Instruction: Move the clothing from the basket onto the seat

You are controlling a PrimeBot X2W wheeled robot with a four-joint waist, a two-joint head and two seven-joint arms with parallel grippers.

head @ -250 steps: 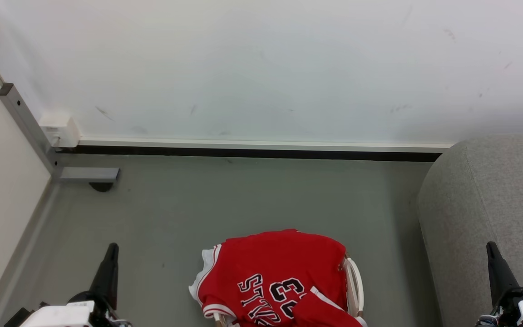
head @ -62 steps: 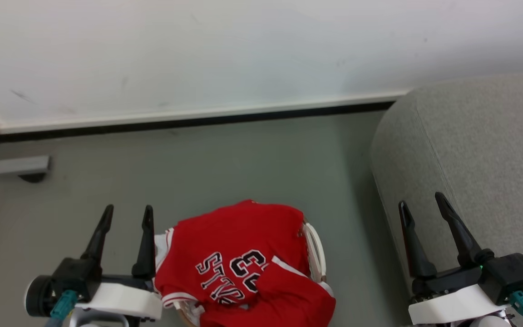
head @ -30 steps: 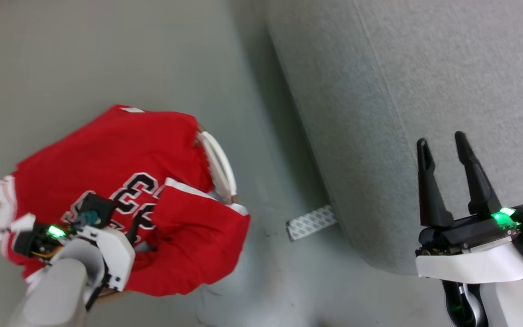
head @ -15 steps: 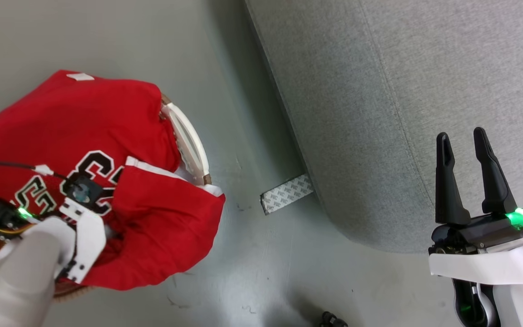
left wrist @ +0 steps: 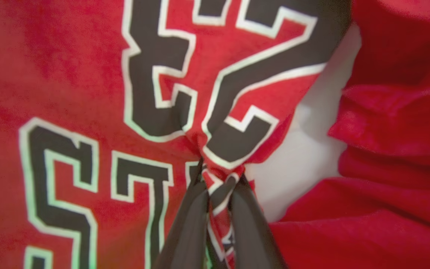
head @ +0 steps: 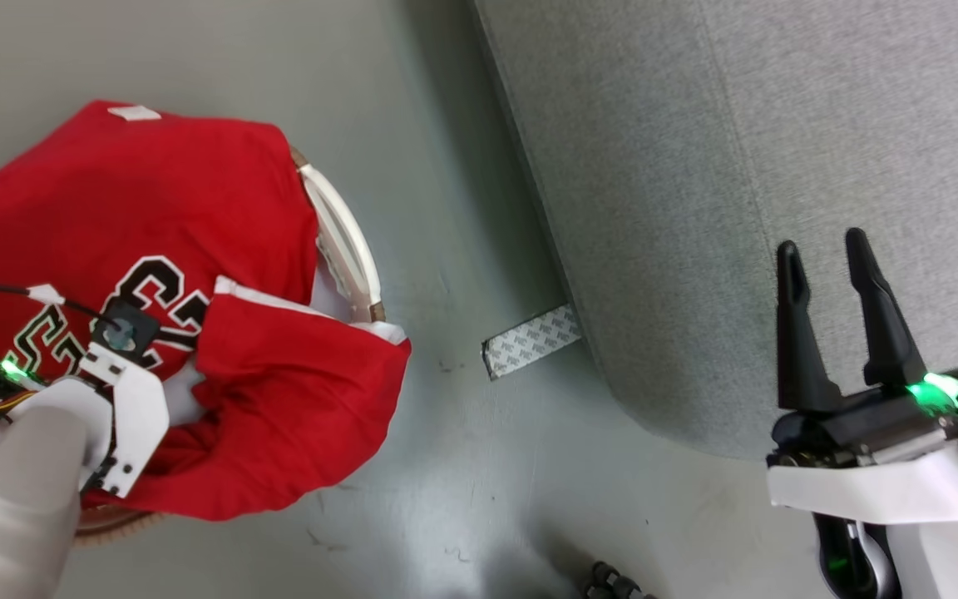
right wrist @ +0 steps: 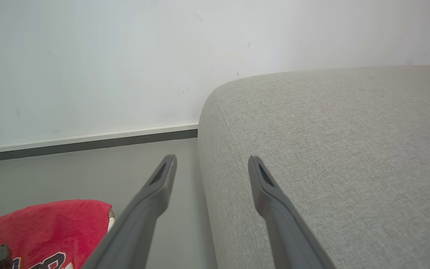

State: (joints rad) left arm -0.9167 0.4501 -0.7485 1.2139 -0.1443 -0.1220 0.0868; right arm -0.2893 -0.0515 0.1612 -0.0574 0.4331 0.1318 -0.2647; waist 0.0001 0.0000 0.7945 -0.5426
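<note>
Clothing [head: 155, 191] red, black lettering + 23 edged white, white trim. Basket [head: 352, 249] cream-white w/ brown rim band. Seat [head: 737, 125] grey woven fabric. Floor [head: 446, 466] grey-green. Strip [head: 531, 339] on floor white w/ grey print.

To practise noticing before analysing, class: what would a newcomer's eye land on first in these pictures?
The bright red jersey with black-and-white lettering, heaped over the cream basket at the head view's left, grabs attention first. The left gripper has its jaws pinched on a fold by the number. At right, the right gripper hovers open at the edge of the large grey sofa.
</note>
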